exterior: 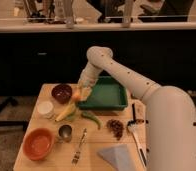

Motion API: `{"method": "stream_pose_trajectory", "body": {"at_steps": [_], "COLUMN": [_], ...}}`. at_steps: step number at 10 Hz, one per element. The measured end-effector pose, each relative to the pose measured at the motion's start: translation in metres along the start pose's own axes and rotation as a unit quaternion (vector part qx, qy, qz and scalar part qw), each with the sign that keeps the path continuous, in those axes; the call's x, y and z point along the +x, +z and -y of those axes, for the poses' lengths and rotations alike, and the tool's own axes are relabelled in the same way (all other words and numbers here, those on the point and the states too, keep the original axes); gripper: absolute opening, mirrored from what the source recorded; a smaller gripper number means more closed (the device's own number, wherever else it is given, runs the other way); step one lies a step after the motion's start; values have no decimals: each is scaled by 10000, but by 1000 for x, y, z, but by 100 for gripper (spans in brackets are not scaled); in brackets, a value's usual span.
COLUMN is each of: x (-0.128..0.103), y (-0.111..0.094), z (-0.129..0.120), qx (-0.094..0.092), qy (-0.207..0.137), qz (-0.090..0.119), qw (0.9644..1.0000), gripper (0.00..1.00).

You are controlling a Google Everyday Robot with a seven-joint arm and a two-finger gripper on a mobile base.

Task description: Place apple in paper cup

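The apple [77, 95], small and yellow-orange, sits at the tip of my gripper [81, 91], which is shut on it. It hangs just past the left edge of the green tray [108, 97], beside the dark red bowl [61, 92]. The white paper cup [45, 108] stands upright on the table to the lower left of the apple, apart from it. My white arm reaches in from the right.
A banana [66, 112] and a green pepper [91, 118] lie below the gripper. An orange bowl [38, 143], a metal cup [65, 132], a fork [79, 145], a grey cloth [118, 156], a brown cluster [114, 126] and a long utensil [136, 131] fill the front of the table.
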Motion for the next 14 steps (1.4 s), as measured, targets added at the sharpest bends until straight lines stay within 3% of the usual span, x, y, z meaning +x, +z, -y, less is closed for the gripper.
{"method": "stream_pose_trajectory", "body": {"at_steps": [2,4,14], "x": [-33,-46,-44], "y": [14,20,22], "z": [14,19,20], "qx": [-151,-229,-278], "qy": [-294,-445,-481], "qz": [-17,-14,-21], "qw": [9995,9987,9985], "gripper": [0,0,0]}}
